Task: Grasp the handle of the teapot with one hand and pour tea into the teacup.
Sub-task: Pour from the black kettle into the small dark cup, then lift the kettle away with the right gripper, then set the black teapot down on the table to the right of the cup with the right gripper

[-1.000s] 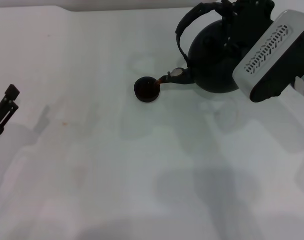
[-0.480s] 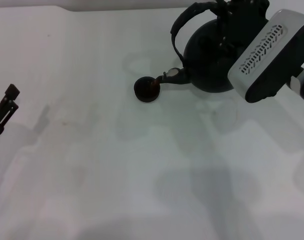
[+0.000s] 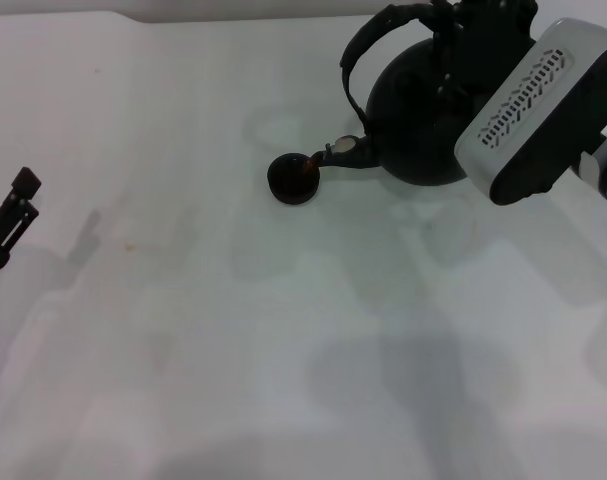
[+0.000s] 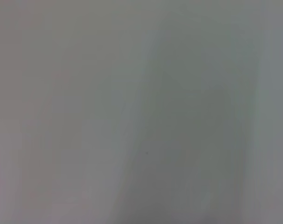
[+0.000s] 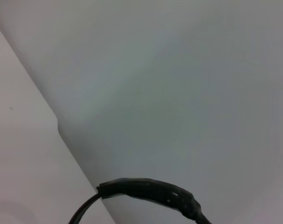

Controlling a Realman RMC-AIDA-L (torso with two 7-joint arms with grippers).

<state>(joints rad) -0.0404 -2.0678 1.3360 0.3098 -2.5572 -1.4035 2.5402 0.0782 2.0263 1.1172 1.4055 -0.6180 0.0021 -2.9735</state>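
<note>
The round black teapot (image 3: 413, 120) hangs tilted at the far right of the white table in the head view. Its short spout (image 3: 341, 153) points down to the left, right over the rim of the tiny black teacup (image 3: 293, 180). Brown tea shows at the spout's tip and inside the cup. My right gripper (image 3: 455, 20) is shut on the top of the black hoop handle (image 3: 355, 55). A stretch of that handle (image 5: 150, 190) crosses the right wrist view. My left gripper (image 3: 18, 200) sits parked at the far left edge, well away from both.
My right arm's white forearm casing (image 3: 538, 110) covers the teapot's right side. The table's (image 3: 233, 330) back edge runs just behind the teapot. The left wrist view shows only bare grey surface.
Over the last second the teapot and my right arm shifted slightly left, bringing the spout closer over the teacup. The left arm has stayed put.
</note>
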